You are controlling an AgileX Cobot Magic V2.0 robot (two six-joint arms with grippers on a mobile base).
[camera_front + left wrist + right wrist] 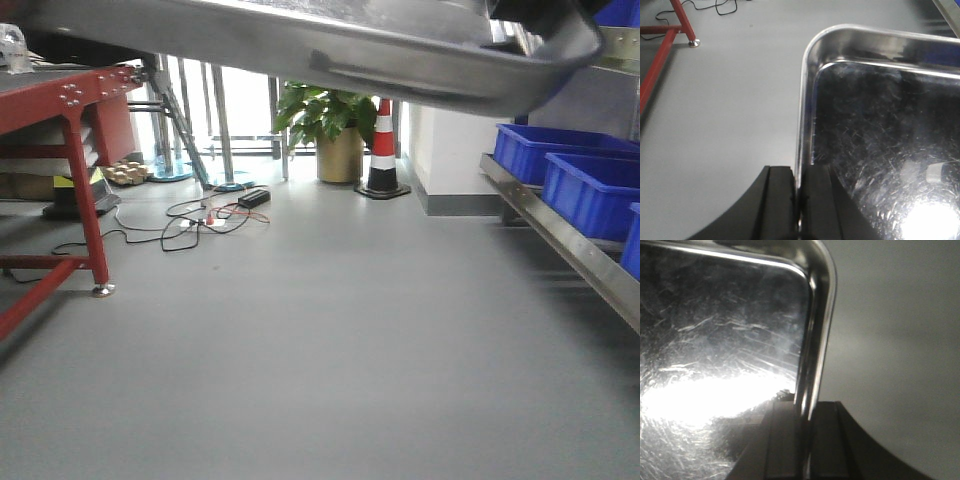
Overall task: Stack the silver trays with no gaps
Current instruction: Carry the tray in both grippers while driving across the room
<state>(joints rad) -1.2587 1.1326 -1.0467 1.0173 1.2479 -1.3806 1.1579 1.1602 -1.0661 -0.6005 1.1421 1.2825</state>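
Rims of the shallow rectangular shiny stainless-steel tray (880, 150) sit pinched between the clenched jaws of the left gripper (799, 175) and right gripper (806, 409). This two-sided grip probably holds it level, aloft above the grey floor (730, 110). Beyond the jaws spreads its scratched, mirror-bright bottom, with rounded corners and a rolled edge.

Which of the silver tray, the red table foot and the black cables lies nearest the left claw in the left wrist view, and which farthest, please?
1. Silver tray: rim clamped in the left claw.
2. Red table foot: on the floor, upper left.
3. Black cables: beyond it, top edge.
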